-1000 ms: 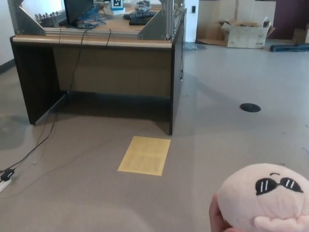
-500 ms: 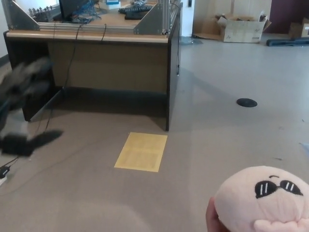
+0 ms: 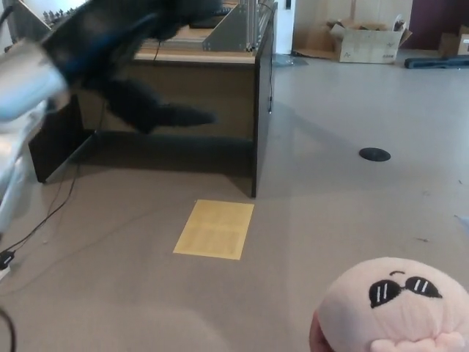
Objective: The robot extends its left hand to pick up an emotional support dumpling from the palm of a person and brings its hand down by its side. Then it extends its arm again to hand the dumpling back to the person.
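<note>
I am seeing one round pale-pink plush dumpling with black sunglasses stitched on it (image 3: 396, 304). I am seeing one of my own black hands, my left hand (image 3: 135, 44), blurred. I am also counting one dark-sided wooden-topped desk (image 3: 190, 88), one yellow rectangular paper sheet on the floor (image 3: 214, 229), one black round floor disc (image 3: 374, 154), and one open cardboard box (image 3: 364, 42).

I see open floor (image 3: 330, 213) between my left hand (image 3: 139, 66), raised at upper left with fingers apart, and the dumpling (image 3: 392, 308) on the person's hand (image 3: 316, 339) at lower right. The desk (image 3: 183, 88) stands behind, well apart from the dumpling.
</note>
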Controlling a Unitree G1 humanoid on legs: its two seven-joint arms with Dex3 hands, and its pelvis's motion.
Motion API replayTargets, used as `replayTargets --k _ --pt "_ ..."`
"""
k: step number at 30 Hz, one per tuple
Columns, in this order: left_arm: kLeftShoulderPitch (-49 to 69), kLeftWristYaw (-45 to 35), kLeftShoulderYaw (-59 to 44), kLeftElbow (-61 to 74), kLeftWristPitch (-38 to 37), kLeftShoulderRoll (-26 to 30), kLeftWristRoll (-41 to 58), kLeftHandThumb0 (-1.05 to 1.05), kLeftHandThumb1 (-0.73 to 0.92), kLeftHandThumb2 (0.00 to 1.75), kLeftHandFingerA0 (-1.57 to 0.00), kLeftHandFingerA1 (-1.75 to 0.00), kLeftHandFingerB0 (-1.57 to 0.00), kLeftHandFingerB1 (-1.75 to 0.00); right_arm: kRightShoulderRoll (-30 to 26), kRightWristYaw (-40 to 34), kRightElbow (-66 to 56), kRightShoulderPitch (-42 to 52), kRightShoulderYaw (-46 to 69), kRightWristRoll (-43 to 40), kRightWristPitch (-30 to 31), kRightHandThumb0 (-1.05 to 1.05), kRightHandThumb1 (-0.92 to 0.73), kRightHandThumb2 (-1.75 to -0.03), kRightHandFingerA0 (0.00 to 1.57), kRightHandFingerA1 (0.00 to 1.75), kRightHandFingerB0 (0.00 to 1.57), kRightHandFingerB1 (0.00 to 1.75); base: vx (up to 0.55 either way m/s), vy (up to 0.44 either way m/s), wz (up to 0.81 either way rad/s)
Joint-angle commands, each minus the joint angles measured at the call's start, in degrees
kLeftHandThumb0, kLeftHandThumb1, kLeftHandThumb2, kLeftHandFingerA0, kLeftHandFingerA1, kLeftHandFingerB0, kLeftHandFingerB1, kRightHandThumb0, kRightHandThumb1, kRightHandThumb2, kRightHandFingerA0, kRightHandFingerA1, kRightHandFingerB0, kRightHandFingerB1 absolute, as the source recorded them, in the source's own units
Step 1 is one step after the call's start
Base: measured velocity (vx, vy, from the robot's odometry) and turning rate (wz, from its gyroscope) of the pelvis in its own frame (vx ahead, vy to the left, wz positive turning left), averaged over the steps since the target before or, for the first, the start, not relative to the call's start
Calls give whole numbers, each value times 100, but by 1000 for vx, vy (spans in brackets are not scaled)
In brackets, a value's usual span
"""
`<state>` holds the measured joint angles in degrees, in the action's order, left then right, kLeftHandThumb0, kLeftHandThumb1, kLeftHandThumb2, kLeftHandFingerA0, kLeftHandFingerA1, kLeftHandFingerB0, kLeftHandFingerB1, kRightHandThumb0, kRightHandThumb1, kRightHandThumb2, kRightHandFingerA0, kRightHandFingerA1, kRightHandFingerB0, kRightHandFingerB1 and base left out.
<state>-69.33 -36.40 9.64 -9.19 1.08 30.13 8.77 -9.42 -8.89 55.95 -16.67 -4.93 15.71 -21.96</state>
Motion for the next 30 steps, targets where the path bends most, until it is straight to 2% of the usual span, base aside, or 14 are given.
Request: replayTargets --k 1,2,3,6,10,11,16,19,24,25,28,29,30 --pt "-1568 -2273 1685 848 1961 -530 209 -94 39 65 0 0 0 0 -185 -260 155 -233 -31 110 -260 -28 -63 -58 78 56 65 48 0 0 0" --pt "-1583 -2273 1700 853 1986 -522 220 -94 39 65 0 0 0 0 -186 -262 158 -234 -34 108 -262 -28 -63 -58 78 56 65 48 0 0 0" --pt "-1469 -2260 2077 1049 2012 -698 44 -100 40 68 0 0 0 0 -146 -163 104 -198 7 20 -188 -25 -63 -57 86 58 65 46 0 0 0" --pt "-1473 -2338 2434 1320 2412 -769 88 -104 41 70 0 0 0 -2 -184 -208 57 -136 -64 108 -297 -26 -62 -57 86 55 67 47 0 0 0" --pt "-1503 -2345 2523 1430 2554 -754 86 -104 41 70 0 0 0 -2 -196 -253 68 -136 -94 135 -336 -26 -62 -57 86 55 67 47 0 0 0" --pt "-1540 -2428 2730 1526 2659 -837 66 -102 37 69 0 0 0 0 -123 -101 68 -187 31 -75 -345 -25 -62 -58 86 61 67 49 0 0 0" --pt "-1655 -2601 2918 1799 2778 -827 44 -104 35 70 0 0 0 0 -202 -94 -47 -150 -69 46 -502 -28 -64 -59 84 65 68 50 0 0 0" --pt "-1664 -2656 2938 1923 2727 -783 -11 -105 37 70 0 0 0 0 -204 -112 -76 -183 -76 67 -426 -28 -64 -59 85 62 69 48 0 0 0" --pt "-1685 -2873 2950 2082 2884 -679 -43 -105 38 70 0 0 0 0 -97 219 -108 -245 68 -237 -258 -28 -65 -60 76 64 66 48 0 0 0" --pt "-1681 -2915 2959 2099 2914 -680 -62 -105 37 69 0 0 0 0 -88 232 69 -318 85 -245 -290 -28 -66 -60 74 70 67 50 0 0 0" --pt "-1667 -2998 2959 2147 3011 -693 -115 -104 36 70 0 0 0 0 -80 199 458 -457 107 -212 -509 -28 -66 -59 76 75 69 51 0 0 0" --pt "-1678 -3035 2966 2154 3103 -693 -111 -105 38 71 0 0 0 0 -71 224 516 -484 113 -217 -514 -29 -67 -59 73 79 68 50 0 0 0" --pt "-1678 -3081 2957 2151 3168 -690 -101 -105 37 70 0 0 0 0 -67 282 662 -539 123 -223 -527 -37 -71 -61 59 76 61 47 0 0 0"
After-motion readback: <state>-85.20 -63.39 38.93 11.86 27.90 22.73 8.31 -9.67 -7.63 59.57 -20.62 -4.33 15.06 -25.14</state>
